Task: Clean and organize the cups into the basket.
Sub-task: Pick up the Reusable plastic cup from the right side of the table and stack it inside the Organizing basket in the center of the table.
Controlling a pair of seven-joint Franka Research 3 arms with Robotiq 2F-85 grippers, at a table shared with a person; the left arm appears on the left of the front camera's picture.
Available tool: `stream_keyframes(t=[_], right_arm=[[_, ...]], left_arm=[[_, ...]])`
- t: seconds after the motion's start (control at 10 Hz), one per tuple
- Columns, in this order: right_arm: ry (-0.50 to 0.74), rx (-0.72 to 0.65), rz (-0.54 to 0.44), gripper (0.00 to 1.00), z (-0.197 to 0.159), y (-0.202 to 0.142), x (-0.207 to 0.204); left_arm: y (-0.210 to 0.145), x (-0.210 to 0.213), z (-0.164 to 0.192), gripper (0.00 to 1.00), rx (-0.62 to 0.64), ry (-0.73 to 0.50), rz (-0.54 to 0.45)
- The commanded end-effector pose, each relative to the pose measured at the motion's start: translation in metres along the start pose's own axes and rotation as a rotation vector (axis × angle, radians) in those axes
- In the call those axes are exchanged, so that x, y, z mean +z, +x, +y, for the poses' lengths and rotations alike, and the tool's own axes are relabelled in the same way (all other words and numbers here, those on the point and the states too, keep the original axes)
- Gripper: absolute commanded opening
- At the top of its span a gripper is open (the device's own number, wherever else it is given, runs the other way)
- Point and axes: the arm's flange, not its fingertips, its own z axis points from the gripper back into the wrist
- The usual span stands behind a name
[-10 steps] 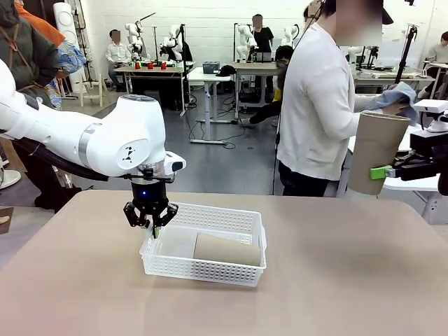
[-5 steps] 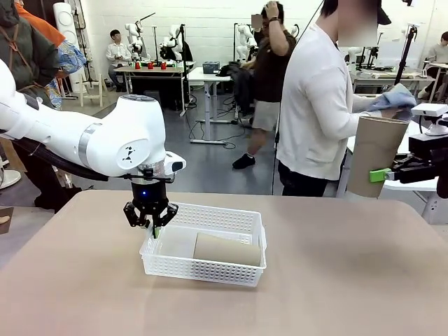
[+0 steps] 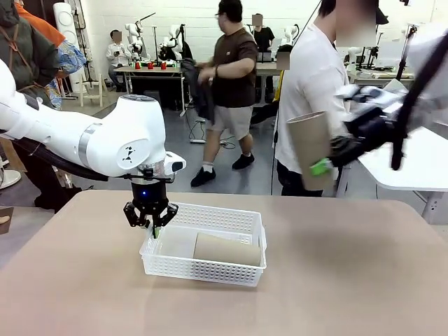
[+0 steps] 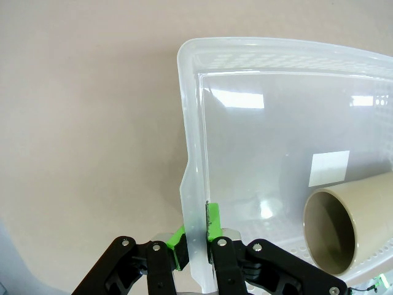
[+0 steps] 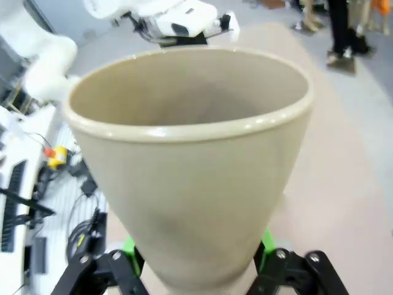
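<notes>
Left gripper (image 3: pixel 150 225) (image 4: pixel 195 238): pointing straight down, closed to a narrow slit on the left end wall of the basket (image 3: pixel 204 270) (image 4: pixel 191 117), one green pad inside the wall, one outside. Gripped wall thin, milky white and translucent, with a rounded rim. Fine lattice holes along the sides, floor smooth and glossy, small white label stuck on it. Basket flat on the tan table (image 3: pixel 336 280), left of the middle.

Inside, in the right half, a tan-brown cup (image 3: pixel 227 250) (image 4: pixel 334 228) on its side: matte, tapered, handleless, open mouth turned toward the gripped end, inner wall the same dull beige.

Right gripper (image 3: pixel 320 168) (image 5: pixel 196 261): high in the air by the far right edge of the table, well apart from the basket, closed on the narrow base end of a second tan-brown cup (image 3: pixel 308 143) (image 5: pixel 190 153), green pads pressed against either side. Wide mouth up, body tilted a little, thin rounded lip, plain matte beige inside and out, no handle. Arm and cup both smeared in the front view. Just behind, a person in a white top (image 3: pixel 308 84) at the far side of the table.
</notes>
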Motion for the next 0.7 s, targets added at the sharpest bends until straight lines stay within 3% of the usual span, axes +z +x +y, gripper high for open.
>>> stream_keyframes(t=[0.0,0.3,0.6], right_arm=[[0.059,-0.074,0.287,0.8,-0.039,0.04,-0.051],[0.04,-0.052,0.57,0.8,-0.04,0.071,-0.134],[0.027,0.072,0.675,0.8,-0.035,0.082,-0.177]], left_arm=[[0.001,0.0,-0.001,0.0,0.001,-0.002,-0.006],[0.001,0.0,-0.001,0.0,0.001,-0.002,-0.006],[0.001,0.0,-0.001,0.0,0.001,-0.002,-0.006]])
